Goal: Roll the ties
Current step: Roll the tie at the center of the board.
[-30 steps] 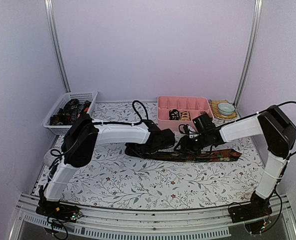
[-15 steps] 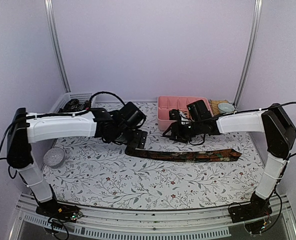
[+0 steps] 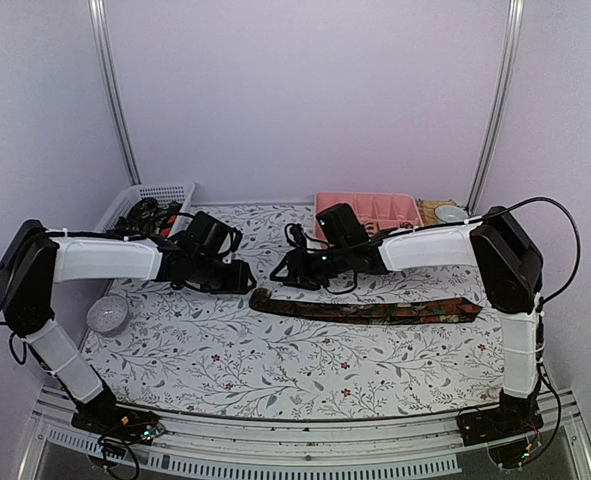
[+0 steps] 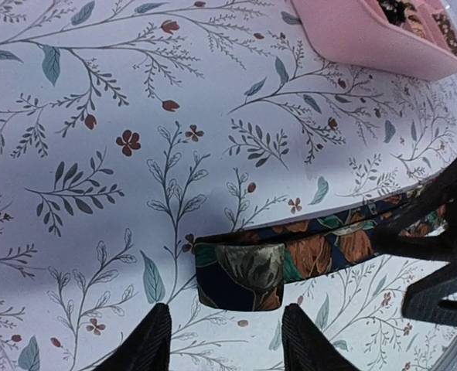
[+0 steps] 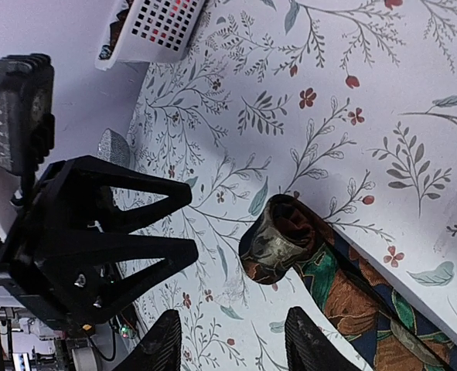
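Lying before left hand [image 4: 226, 311], tie [image 4: 290, 259]

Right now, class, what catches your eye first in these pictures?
A long dark floral tie lies stretched flat across the middle of the flowered table. The left gripper and right gripper, both open, hover at its folded left end. A pink tray sits behind, a white basket far left.

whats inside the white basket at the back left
A tangled heap of dark ties, with an orange-red one showing, lies in the white basket. The left arm covers its near wall, and whatever lies under the heap is hidden.
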`<action>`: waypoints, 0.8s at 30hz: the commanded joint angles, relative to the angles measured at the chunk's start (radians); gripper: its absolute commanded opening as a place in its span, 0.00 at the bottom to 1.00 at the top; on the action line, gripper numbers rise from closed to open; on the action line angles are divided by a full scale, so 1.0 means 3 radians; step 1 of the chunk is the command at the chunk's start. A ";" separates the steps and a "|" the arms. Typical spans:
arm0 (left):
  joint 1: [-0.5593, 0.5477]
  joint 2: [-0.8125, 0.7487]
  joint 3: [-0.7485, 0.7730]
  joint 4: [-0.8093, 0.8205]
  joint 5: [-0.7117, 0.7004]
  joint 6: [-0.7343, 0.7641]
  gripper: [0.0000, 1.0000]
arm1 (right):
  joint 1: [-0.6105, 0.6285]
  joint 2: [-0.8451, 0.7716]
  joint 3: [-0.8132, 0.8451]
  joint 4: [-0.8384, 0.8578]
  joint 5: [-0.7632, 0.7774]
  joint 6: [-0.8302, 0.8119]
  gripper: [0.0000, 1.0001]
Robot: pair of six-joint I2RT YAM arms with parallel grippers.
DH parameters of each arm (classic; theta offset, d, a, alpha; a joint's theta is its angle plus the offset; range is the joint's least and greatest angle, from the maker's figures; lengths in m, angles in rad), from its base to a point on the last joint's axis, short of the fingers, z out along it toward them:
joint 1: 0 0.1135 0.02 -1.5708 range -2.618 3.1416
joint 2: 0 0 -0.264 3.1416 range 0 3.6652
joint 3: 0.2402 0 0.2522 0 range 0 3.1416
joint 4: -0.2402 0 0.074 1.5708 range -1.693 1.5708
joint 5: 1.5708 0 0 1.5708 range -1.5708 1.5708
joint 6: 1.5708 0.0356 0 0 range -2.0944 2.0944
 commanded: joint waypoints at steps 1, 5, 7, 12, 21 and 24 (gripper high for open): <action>0.0120 0.0121 -0.0046 0.0294 0.0279 0.0119 0.46 | 0.0056 0.0460 0.0221 0.0042 -0.0058 0.0140 0.45; 0.0140 0.0264 -0.0034 0.0324 0.0333 0.0161 0.43 | 0.0087 0.0650 0.0375 0.0048 -0.0118 0.0198 0.44; 0.0143 0.0311 -0.0055 0.0369 0.0355 0.0161 0.40 | 0.0097 0.0725 0.0412 0.0060 -0.0150 0.0239 0.44; 0.0148 0.0401 -0.0066 0.0431 0.0406 0.0171 0.39 | 0.0122 0.0818 0.0479 0.0037 -0.0161 0.0274 0.44; 0.0144 0.0480 -0.0054 0.0525 0.0511 0.0149 0.35 | 0.0129 0.1018 0.0525 0.0018 -0.0137 0.0283 0.40; 0.0138 0.0496 -0.0071 0.0561 0.0546 0.0133 0.32 | 0.0133 0.1055 0.0527 0.0023 -0.0144 0.0289 0.39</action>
